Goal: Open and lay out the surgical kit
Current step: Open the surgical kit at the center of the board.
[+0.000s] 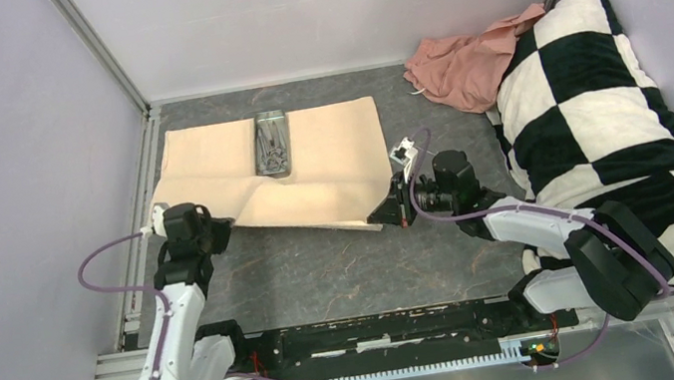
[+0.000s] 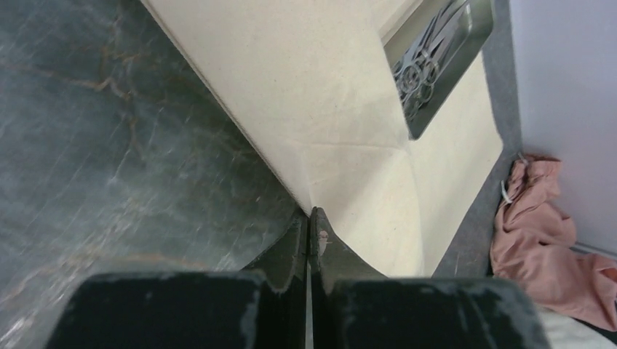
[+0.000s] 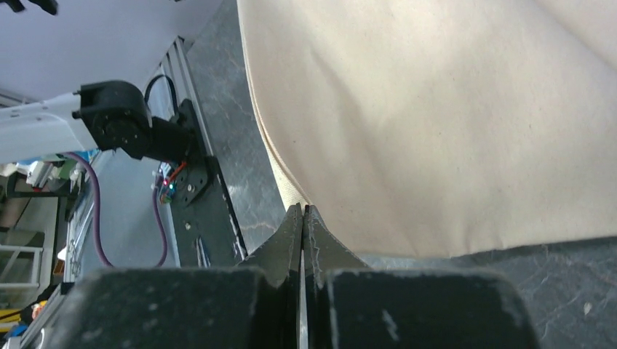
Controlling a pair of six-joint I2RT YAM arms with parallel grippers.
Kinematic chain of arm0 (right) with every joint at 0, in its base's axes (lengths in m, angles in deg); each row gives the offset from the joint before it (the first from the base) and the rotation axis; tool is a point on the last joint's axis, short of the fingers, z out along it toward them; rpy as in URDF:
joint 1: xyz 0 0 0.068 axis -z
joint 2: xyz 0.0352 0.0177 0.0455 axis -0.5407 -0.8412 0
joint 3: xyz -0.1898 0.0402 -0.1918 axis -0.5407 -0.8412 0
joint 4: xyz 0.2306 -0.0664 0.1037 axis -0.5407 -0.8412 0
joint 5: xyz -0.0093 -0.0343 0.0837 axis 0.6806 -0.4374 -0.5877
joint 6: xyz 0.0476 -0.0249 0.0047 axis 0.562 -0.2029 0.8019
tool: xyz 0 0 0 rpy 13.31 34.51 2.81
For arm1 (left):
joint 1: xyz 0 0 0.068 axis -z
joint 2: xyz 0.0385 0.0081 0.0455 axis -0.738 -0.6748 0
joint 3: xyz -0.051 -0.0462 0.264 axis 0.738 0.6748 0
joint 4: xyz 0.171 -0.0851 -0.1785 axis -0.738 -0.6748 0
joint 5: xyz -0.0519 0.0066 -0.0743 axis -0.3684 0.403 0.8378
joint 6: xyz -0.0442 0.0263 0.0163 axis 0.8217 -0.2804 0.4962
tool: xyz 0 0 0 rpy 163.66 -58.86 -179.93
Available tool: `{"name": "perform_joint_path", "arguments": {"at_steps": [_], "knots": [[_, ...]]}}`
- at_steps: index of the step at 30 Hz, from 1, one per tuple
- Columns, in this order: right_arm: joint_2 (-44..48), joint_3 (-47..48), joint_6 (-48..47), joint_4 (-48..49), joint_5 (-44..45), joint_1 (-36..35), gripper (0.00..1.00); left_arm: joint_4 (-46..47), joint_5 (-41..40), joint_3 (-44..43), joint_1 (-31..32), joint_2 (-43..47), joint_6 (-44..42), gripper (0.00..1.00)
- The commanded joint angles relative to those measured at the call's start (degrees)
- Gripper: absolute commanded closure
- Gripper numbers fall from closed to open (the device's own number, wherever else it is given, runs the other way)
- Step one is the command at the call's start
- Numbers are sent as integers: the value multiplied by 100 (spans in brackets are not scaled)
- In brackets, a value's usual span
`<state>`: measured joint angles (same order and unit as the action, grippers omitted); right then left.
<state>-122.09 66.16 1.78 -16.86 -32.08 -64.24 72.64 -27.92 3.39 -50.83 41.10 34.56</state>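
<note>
The beige cloth wrap (image 1: 329, 166) lies spread open on the dark table. A small steel tray (image 1: 268, 114) stands on its far middle, with silver scissor-handled instruments (image 1: 272, 147) inside. My left gripper (image 1: 218, 230) is shut on the wrap's near left edge. In the left wrist view the closed tips (image 2: 311, 212) pinch a fold of the wrap (image 2: 320, 87), with the tray (image 2: 458, 76) and instruments (image 2: 418, 73) beyond. My right gripper (image 1: 387, 215) is shut on the wrap's near right corner. In the right wrist view its tips (image 3: 302, 209) meet the wrap's edge (image 3: 436, 109).
A crumpled pink cloth (image 1: 460, 61) lies at the back right and also shows in the left wrist view (image 2: 538, 240). A black-and-white checkered pillow (image 1: 593, 111) fills the right side. An aluminium rail (image 1: 143, 168) runs along the left wall. The left arm (image 3: 116, 120) shows in the right wrist view.
</note>
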Motion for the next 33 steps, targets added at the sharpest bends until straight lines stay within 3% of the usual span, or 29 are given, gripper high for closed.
{"name": "perform_joint_path", "arguments": {"at_steps": [1,6,14,24,29,33], "knots": [[340,-267,-466,-460,-206,-7,100,-1288,-464,-134,-78,595,-362,98],[504,-416,-525,-681,-292,-47,100,-1963,-476,-225,-80,1126,-242,98],[1130,-393,-1045,-1974,-48,-48,100,-2785,-150,-129,-78,1662,1,98],[1465,-709,-1443,-2834,7,-44,100,-4223,-959,-958,-78,2312,35,98],[1728,-709,-1501,-3188,34,-50,100,-4562,-996,-1117,-78,2421,-149,84],[2023,-659,-1537,-3472,113,-49,100,-4827,-727,-1209,-81,2747,-180,62]]}}
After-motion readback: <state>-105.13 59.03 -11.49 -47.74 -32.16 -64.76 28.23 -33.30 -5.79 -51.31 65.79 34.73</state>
